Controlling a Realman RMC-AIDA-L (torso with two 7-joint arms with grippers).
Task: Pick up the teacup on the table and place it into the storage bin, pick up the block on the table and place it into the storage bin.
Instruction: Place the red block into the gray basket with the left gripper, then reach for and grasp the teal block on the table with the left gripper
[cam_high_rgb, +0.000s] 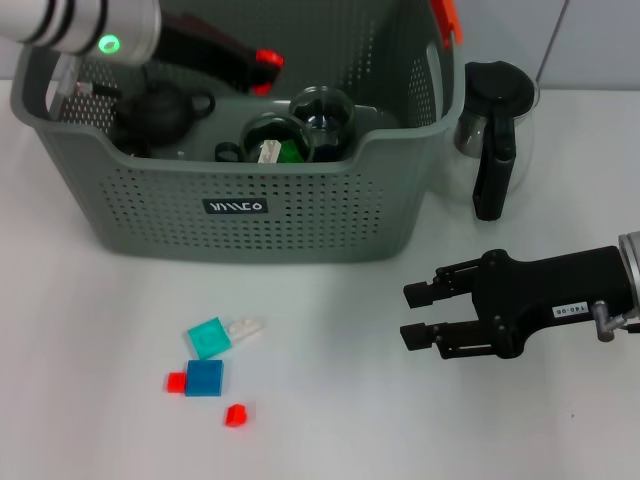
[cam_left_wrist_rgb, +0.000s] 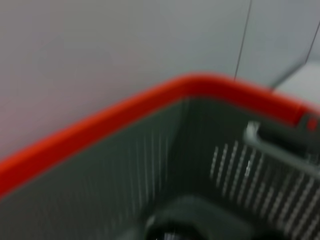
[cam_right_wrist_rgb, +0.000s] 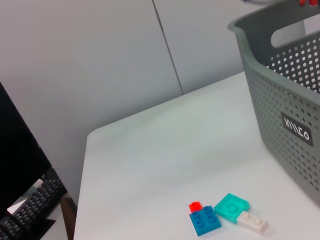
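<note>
At the far left of the head view, the left arm's white and black wrist with a green light reaches over the back left corner of the large grey perforated plastic storage bin; the left gripper's black claw is nearly closed, holding a small red block above the bin. The left wrist view shows the bin's orange-trimmed rim and slotted grey wall from inside. In the bin lie a dark round teapot and two clear glass teacups side by side near the front wall. On the white table in front of the bin sits a cluster of small plastic blocks: a teal square block touching a white one, a blue square block with a small red block beside it, and another red block a little apart. To the right, beside the bin, stands a glass jug with a black handle. The right gripper hovers low over the table, right of the blocks and well apart from them, its black fingers spread wide and holding nothing.
</note>
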